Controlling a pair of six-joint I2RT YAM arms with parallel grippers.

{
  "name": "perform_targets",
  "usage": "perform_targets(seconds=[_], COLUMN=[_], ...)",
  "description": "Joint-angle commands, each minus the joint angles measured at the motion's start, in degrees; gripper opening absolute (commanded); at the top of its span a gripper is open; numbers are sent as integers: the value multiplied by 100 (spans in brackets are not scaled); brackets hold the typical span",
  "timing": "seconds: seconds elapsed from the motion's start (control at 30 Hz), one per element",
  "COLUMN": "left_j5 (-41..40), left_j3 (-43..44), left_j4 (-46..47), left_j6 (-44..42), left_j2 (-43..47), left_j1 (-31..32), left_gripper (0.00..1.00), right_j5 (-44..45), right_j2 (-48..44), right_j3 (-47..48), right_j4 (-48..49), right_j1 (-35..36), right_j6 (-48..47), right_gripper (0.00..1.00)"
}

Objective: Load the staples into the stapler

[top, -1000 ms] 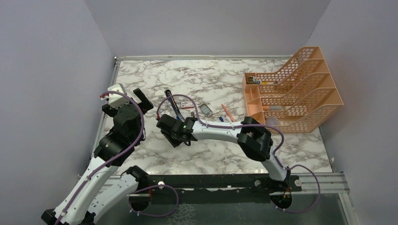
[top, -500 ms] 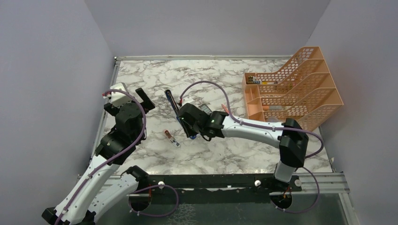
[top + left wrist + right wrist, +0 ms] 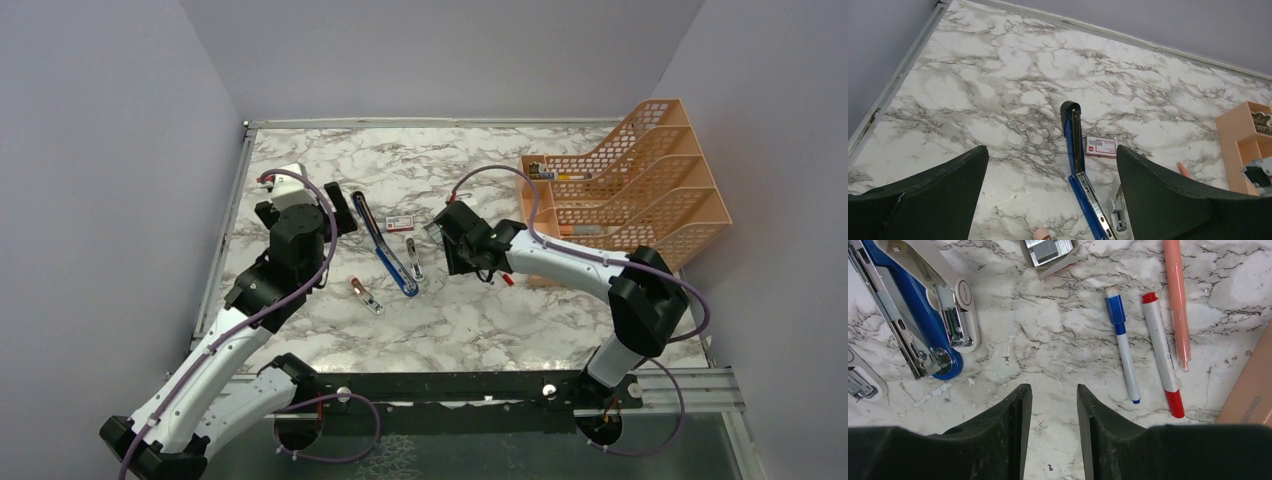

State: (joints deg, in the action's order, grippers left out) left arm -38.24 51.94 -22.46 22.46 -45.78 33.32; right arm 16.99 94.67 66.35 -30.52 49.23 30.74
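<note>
The blue stapler (image 3: 385,247) lies opened out flat at mid-table, its silver channel (image 3: 1075,150) facing up. The staples' red-and-white sleeve (image 3: 399,223) sits just right of it (image 3: 1101,147). The grey tray of staples (image 3: 1048,250) lies further right. My left gripper (image 3: 306,210) hovers left of the stapler, open wide and empty (image 3: 1050,150). My right gripper (image 3: 468,262) is right of the stapler, over bare marble (image 3: 1050,390). Its jaws stand apart with nothing between them.
A small white stapler-like piece (image 3: 960,315) lies against the stapler's hinge end, another (image 3: 365,294) sits to its left. A blue-capped pen (image 3: 1123,345), a red-capped pen (image 3: 1160,350) and a salmon pen (image 3: 1178,300) lie right of my right gripper. An orange organiser (image 3: 625,195) stands at back right.
My right gripper has swung from the stapler's left side to its right, its jaws widening. The stapler now lies uncovered and flat. My left gripper has moved right, toward the stapler.
</note>
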Motion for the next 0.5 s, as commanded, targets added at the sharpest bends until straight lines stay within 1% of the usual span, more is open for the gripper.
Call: perform_targets(seconds=[0.0, 0.2, 0.33, 0.47], left_j5=[869, 1086, 1159, 1247], left_j3=[11, 0, -110, -279], left_j4=[324, 385, 482, 698], left_j6=[-224, -197, -136, -5], left_j2=[-136, -317, -396, -488], left_j1=[-28, -27, -30, -33], left_gripper=[99, 99, 99, 99], right_j5=[-310, -513, -767, -1017], right_j2=[-68, 203, 299, 342], right_j3=[-78, -166, -324, -368], right_j4=[-16, 109, 346, 579], right_j1=[-273, -531, -699, -712], right_j6=[21, -173, -324, -532], right_gripper=[43, 37, 36, 36])
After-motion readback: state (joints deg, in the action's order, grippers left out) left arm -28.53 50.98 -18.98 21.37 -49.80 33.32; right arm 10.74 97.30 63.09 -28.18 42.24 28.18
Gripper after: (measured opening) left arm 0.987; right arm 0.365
